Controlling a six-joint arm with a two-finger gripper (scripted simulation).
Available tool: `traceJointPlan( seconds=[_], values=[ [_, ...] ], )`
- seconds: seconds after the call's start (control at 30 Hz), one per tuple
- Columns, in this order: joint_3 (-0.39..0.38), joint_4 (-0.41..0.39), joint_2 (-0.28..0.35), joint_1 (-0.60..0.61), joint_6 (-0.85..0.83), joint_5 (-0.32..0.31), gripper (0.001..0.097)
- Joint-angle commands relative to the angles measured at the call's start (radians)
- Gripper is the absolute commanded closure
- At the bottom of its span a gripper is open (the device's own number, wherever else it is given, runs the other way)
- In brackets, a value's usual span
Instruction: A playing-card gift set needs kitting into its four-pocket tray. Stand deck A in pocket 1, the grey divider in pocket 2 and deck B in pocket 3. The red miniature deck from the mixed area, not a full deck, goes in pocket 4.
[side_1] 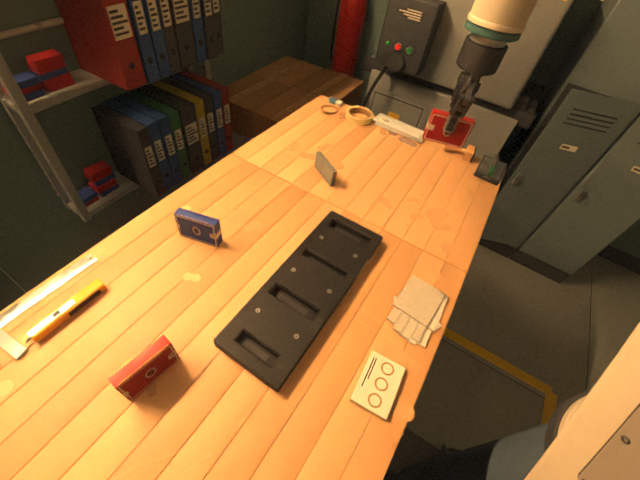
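Note:
A red full deck (447, 128) hangs in my closed gripper (453, 126), lifted above the far right corner of the table. The black four-pocket tray (301, 297) lies in the middle of the table with all its pockets empty. A blue deck (198, 226) stands on edge to the tray's left. The red miniature deck (144, 367) stands near the front left. The grey divider (325, 168) stands upright beyond the tray.
A white box (398, 127) and a tape roll (360, 114) lie at the far edge beside the gripper. A small stand (490, 168) sits at the far right corner. Folded cloths (419, 315) and a printed card (378, 385) lie along the right edge. A yellow knife (64, 310) lies left.

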Motion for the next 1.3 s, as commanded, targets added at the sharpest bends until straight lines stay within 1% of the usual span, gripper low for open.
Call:
traceJointPlan(
  seconds=[0.0, 0.2, 0.43, 0.73, 0.9, 1.1, 1.27],
  values=[
    [0.003, 0.0, -0.003, 0.007, 0.006, -0.001, 0.0901],
    [0.037, 0.001, -0.025, 0.073, 0.072, -0.013, 0.0901],
    [0.08, 0.001, -0.054, 0.204, 0.202, -0.028, 0.0901],
    [0.099, 0.0, -0.066, 0.355, 0.354, -0.034, 0.0901],
    [0.099, 0.0, -0.066, 0.388, 0.388, -0.035, 0.0901],
    [0.099, 0.0, -0.066, 0.392, 0.4, -0.035, 0.0901],
    [0.099, 0.0, -0.066, 0.393, 0.525, -0.035, 0.0901]
  ],
)
